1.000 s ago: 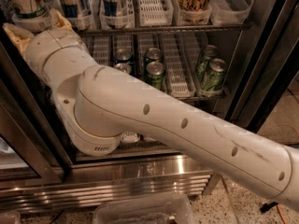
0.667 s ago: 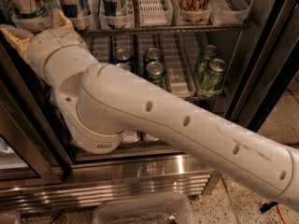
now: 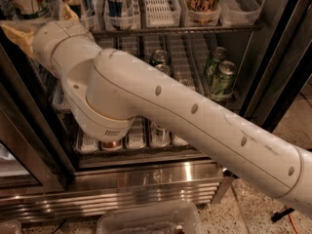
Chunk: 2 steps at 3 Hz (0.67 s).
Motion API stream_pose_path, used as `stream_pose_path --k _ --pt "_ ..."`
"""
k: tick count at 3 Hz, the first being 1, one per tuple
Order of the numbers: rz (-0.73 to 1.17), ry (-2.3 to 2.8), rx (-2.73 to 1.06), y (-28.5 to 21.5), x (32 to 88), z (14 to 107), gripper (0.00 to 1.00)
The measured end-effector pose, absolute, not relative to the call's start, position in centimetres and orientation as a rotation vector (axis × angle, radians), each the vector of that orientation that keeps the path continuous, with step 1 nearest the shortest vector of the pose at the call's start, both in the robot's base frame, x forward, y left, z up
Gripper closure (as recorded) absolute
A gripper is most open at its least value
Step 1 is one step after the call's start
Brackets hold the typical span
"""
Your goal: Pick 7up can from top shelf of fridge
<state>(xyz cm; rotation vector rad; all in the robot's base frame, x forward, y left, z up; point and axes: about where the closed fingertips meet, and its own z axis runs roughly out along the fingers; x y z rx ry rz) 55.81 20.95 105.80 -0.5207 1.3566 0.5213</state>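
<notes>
The 7up can [image 3: 25, 2], white with green markings, stands at the far left of the top shelf [image 3: 195, 29], cut off by the upper edge of the view. My gripper [image 3: 40, 19] is at the upper left, reaching into the fridge [image 3: 146, 179] right below and around that can. Its tan pads show on either side of the white wrist. My thick white arm [image 3: 195, 116] crosses the view from lower right to upper left and hides much of the lower rack.
Clear lane trays [image 3: 158, 6] with other drinks sit on the top shelf. Dark green cans [image 3: 222, 79] stand on the lower rack at right. The dark door frame [image 3: 273, 72] runs down the right. A clear plastic bin [image 3: 146, 223] lies on the floor.
My elbow and forearm have risen a little and shifted right. The gripper stays at the white can at the upper left.
</notes>
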Motion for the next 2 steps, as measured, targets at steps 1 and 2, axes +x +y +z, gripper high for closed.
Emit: stream_pose_path --k 1,2 --pt "0.521 1.36 -0.534 21.3 56.5 105.8 0.29" --pt "0.529 1.356 -0.562 22.1 57.8 106.0 0.26"
